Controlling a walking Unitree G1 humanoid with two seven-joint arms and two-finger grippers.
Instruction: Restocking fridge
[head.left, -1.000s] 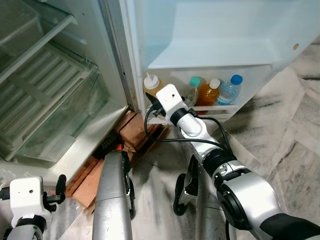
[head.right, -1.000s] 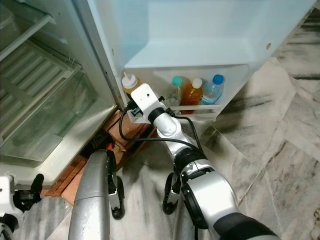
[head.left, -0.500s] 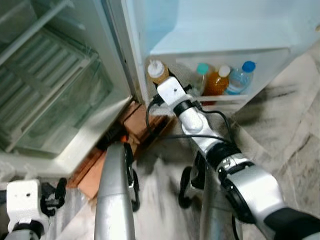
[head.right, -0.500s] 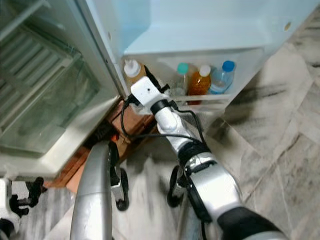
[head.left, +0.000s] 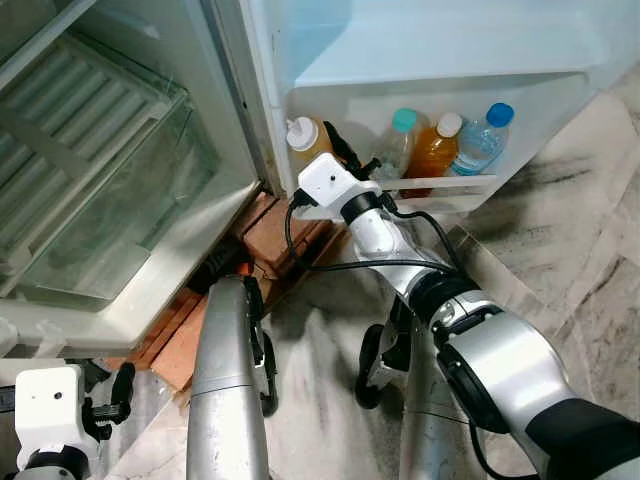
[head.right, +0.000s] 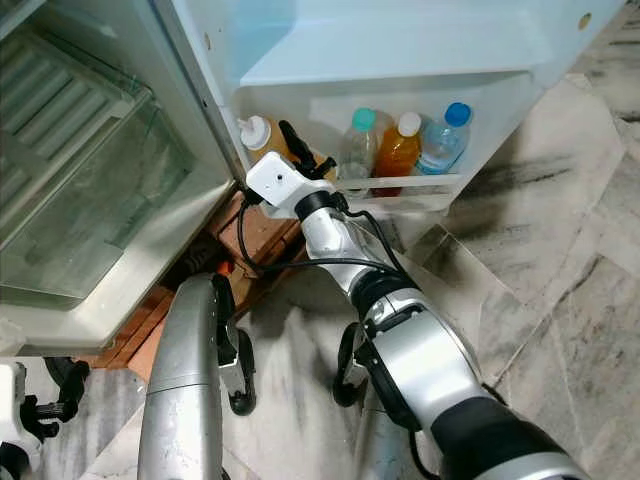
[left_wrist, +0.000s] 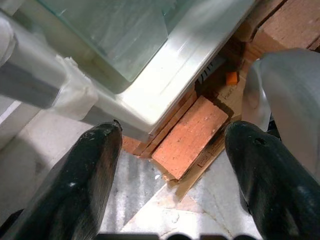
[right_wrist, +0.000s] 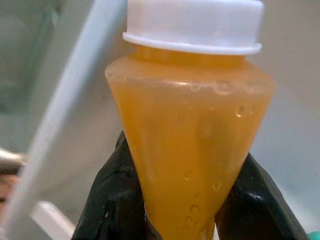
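From the head views, the right gripper (head.left: 338, 152) is seen reaching into the bottom door shelf (head.left: 450, 186) of the open fridge, clamped on an orange juice bottle (head.left: 308, 142) at the shelf's hinge end. Just beyond the gripper, toward the shelf's far end, three more bottles stand in a row: a teal-capped bottle (head.left: 398, 140), a white-capped amber bottle (head.left: 437, 155) and a blue-capped water bottle (head.left: 482, 138).

In the right wrist view, the orange juice bottle's narrow lower body is pinched between both black fingers (right_wrist: 107, 200); cloudy orange liquid, small bubbles and a white cap (right_wrist: 194, 22) are shown.

In the left wrist view, the left gripper (left_wrist: 175, 165) hangs spread and empty above bricks (left_wrist: 190, 135) propping the fridge base.

The risk is judged thus: if the hold is let go before the base is seated behind the rail, the bottle could tip against its teal-capped neighbour or out over the rail.
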